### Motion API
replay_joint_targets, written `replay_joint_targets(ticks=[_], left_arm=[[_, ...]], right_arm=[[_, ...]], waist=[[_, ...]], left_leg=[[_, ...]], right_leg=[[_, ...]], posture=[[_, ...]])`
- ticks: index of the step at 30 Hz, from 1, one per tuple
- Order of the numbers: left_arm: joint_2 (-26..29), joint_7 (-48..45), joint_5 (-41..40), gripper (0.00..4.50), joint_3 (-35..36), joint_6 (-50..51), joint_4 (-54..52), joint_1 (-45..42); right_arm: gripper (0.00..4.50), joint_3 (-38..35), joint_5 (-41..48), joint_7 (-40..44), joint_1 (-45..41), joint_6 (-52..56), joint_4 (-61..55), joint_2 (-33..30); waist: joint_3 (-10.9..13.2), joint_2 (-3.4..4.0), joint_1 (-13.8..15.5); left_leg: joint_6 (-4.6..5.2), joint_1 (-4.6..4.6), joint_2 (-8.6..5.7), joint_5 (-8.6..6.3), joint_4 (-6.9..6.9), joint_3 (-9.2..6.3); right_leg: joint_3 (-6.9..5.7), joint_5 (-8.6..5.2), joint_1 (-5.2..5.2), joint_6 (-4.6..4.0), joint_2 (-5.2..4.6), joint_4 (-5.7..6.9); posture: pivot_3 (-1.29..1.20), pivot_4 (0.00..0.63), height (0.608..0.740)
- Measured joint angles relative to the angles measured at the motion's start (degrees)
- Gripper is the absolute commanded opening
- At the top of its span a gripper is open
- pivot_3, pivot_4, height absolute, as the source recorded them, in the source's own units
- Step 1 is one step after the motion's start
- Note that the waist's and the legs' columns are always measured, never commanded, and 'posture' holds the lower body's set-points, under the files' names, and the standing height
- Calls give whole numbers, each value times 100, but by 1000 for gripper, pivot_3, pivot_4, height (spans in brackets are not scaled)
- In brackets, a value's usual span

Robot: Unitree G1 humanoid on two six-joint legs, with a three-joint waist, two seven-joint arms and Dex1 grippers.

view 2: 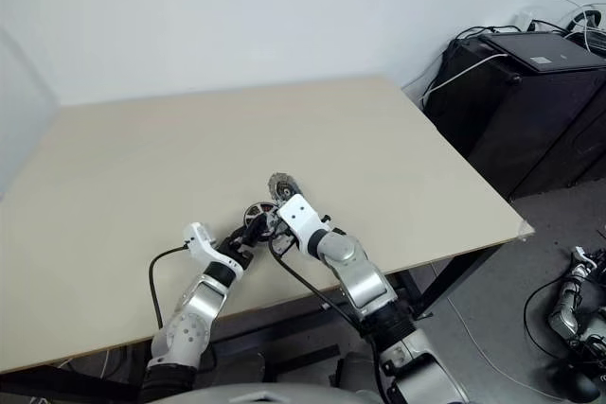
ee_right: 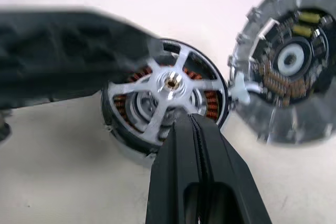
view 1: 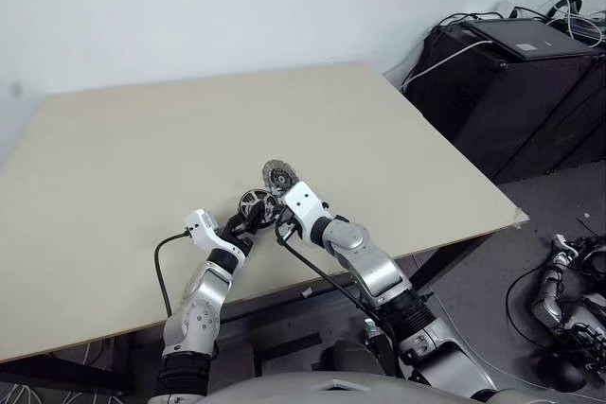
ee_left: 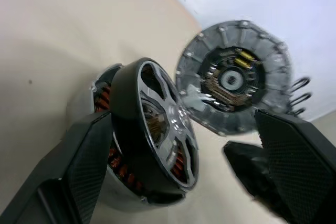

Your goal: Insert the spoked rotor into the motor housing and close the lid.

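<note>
The right gripper (ee_right: 195,124), jaws closed, touches the spoked rotor (ee_right: 170,85) beside the lid (ee_right: 289,61).

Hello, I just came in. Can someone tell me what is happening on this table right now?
The robot is assembling a small motor on the table. The spoked rotor sits tilted in the motor housing, not yet fully in, its copper windings visible through the spokes. The left gripper is open, with the assembly standing on edge between its fingers. The right gripper is shut, its tip against the rotor's face. The lid stands just beside, dark inner face showing, not yet fitted.
</note>
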Motion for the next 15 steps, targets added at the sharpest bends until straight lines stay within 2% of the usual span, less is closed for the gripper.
replay_joint_targets(ticks=[6,15], left_arm=[[-11,142,-394,4486,151,438,-92,-58],[-16,242,-550,4486,237,657,-165,-80]], right_arm=[[0,3,-89,-5,-233,-171,431,155],[0,-10,-209,-15,-532,-339,1180,223]], waist=[[-5,8,42],[-6,10,53]], left_leg=[[0,2,-2,0,1,-1],[0,2,-4,0,1,-1]], right_leg=[[0,0,4,0,0,0],[3,0,5,0,0,-1]], posture=[[0,0,740],[0,0,740]])
